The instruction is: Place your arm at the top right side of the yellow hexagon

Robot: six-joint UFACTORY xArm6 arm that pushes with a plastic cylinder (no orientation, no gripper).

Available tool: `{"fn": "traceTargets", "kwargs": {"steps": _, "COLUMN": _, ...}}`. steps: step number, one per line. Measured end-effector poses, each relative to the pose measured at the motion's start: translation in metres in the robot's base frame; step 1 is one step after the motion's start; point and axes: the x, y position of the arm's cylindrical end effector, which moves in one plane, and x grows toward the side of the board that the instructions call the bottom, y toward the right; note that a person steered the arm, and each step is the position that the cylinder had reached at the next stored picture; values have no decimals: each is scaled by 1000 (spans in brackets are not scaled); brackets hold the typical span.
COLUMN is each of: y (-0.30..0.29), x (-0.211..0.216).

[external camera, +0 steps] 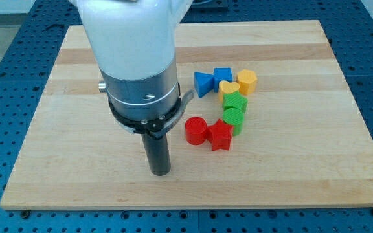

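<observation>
The yellow hexagon (247, 81) lies at the right end of a cluster of blocks on the wooden board (76, 162). My tip (160, 172) touches the board well to the lower left of the cluster, left of and below the red cylinder (196, 130). The arm's white and grey body hides the board's upper left middle. Left of the hexagon sit a blue block (223, 76), a blue triangle (203, 83) and a yellow heart (228, 89).
Below the heart stand a green block (235, 102) and a second green block (234, 118). A red star (220, 135) lies next to the red cylinder. Blue perforated table surface surrounds the board.
</observation>
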Motion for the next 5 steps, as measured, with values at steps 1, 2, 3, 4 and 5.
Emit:
{"fn": "traceTargets", "kwargs": {"steps": 1, "y": -13, "x": -1}}
{"fn": "traceTargets", "kwargs": {"steps": 2, "y": -116, "x": -15}}
{"fn": "traceTargets", "kwargs": {"steps": 3, "y": -133, "x": -71}}
{"fn": "traceTargets", "kwargs": {"steps": 4, "y": -126, "x": -144}}
{"fn": "traceTargets", "kwargs": {"steps": 5, "y": -74, "x": -232}}
